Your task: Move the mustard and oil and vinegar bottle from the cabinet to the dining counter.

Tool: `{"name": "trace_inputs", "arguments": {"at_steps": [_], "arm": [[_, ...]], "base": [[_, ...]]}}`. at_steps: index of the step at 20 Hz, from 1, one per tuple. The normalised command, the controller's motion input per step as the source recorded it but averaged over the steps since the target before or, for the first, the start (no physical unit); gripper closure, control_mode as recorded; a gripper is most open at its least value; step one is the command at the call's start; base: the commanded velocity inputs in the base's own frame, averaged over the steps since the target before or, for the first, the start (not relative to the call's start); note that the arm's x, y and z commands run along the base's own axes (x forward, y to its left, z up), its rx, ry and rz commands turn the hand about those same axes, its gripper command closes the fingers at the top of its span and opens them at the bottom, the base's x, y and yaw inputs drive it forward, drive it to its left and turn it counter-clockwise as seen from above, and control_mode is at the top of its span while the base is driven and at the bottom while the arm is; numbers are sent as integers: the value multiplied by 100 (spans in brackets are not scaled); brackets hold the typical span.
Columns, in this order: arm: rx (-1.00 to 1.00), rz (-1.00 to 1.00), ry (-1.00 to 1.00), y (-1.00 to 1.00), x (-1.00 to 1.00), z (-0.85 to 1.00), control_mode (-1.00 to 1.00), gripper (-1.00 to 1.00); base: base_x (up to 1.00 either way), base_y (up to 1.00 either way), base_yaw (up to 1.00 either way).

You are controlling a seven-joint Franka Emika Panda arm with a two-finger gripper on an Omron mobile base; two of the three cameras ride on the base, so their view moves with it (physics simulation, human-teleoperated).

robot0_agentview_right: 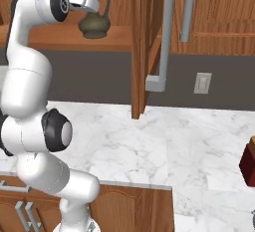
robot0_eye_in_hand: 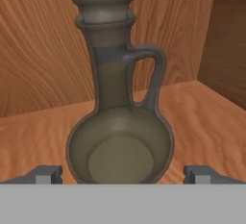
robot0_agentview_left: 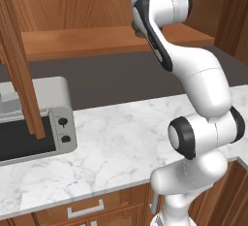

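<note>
Item, toaster oven (robot0_agentview_left: 34, 123): you see it at the far left of the left base view, on the marble worktop (robot0_agentview_left: 121, 147) below the cabinet (robot0_agentview_left: 72, 7); its left part is cut off by the frame and an open cabinet door edge crosses its front. Item, oil and vinegar bottle (robot0_eye_in_hand: 120, 136): it stands upright on the cabinet shelf (robot0_eye_in_hand: 33, 141). In the left base view the arm hides nearly all of it; in the right base view you get its round belly, neck and side handle, partly covered by the hand; in the hand view its cork top is cut off at the upper edge. Item, gripper (robot0_eye_in_hand: 123, 174): spread wide and holding nothing, one finger tip on each side of the bottle's belly, apart from the glass. Item, dark red object (robot0_agentview_right: 247, 162): on the worktop, well right of the cabinet door, cut off by the frame, so you cannot tell what it is.
</note>
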Motion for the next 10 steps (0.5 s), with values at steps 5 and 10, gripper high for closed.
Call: {"name": "trace_inputs", "arguments": {"at_steps": [5, 10], "arm": [[0, -3, 0, 0, 14, -2, -100, -100], [0, -2, 0, -1, 13, -2, -100, -100]], "base": [[0, 0, 0], [0, 0, 0]]}}
